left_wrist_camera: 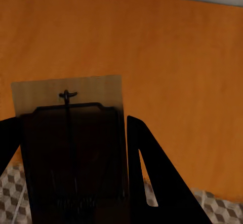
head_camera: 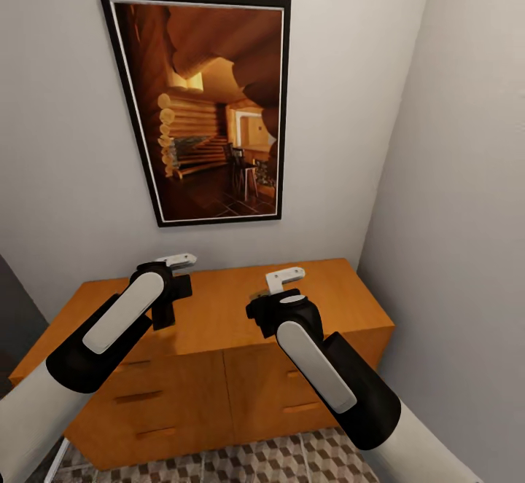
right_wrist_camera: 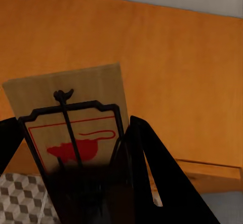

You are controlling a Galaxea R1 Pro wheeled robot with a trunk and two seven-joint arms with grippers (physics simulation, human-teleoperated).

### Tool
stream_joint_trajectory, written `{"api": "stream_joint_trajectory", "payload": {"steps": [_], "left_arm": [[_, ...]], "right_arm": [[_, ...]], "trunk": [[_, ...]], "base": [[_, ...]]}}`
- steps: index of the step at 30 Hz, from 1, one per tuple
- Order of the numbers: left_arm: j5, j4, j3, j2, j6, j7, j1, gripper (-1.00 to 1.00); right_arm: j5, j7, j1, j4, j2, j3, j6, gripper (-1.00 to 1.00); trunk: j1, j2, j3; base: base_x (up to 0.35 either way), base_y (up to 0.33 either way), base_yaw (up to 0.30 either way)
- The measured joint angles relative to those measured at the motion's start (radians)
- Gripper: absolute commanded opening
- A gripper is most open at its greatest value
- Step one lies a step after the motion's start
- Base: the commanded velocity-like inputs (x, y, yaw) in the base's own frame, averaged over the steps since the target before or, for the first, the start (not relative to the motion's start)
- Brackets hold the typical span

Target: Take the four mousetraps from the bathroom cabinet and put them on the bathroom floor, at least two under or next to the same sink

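We stand at the orange-brown cabinet [head_camera: 219, 323] in a bathroom corner, both arms raised over its flat top with a mousetrap in each. In the head view only the right gripper [head_camera: 281, 288] shows a bit of tan board. The left wrist view shows the left mousetrap [left_wrist_camera: 71, 138] clamped between the dark fingers [left_wrist_camera: 152, 183], its long axis running out along them; the right wrist view shows the right mousetrap [right_wrist_camera: 76, 127] pinched the same way. Both grippers are closed onto their boards.

What the coming move turns on, as we judge it: both traps hang above the cabinet top, while the bathroom floor [head_camera: 292, 461] lies below and nearer, in front of the drawers. Neither arm looks clearly closer to it.

The right trap bears a red rodent silhouette inside a red border; no lettering is legible. A framed picture [head_camera: 211, 104] of a log interior hangs above.
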Motion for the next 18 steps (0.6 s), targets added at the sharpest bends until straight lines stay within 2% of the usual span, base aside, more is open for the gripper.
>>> {"api": "stream_joint_trajectory", "payload": {"steps": [11,18], "left_arm": [[0.000,0.000,-0.003,0.000,0.001,0.000,0.000,-1.00],[0.000,0.000,-0.003,0.000,0.001,0.000,0.000,-1.00]], "right_arm": [[0.000,0.001,0.000,0.001,0.000,0.001,0.000,-1.00],[-0.001,0.002,0.000,0.001,0.000,0.005,0.000,-1.00]], "trunk": [[0.000,0.000,0.000],[0.000,0.000,0.000]], "base": [[-0.198,0.000,0.000],[-0.050,0.000,0.000]]}}
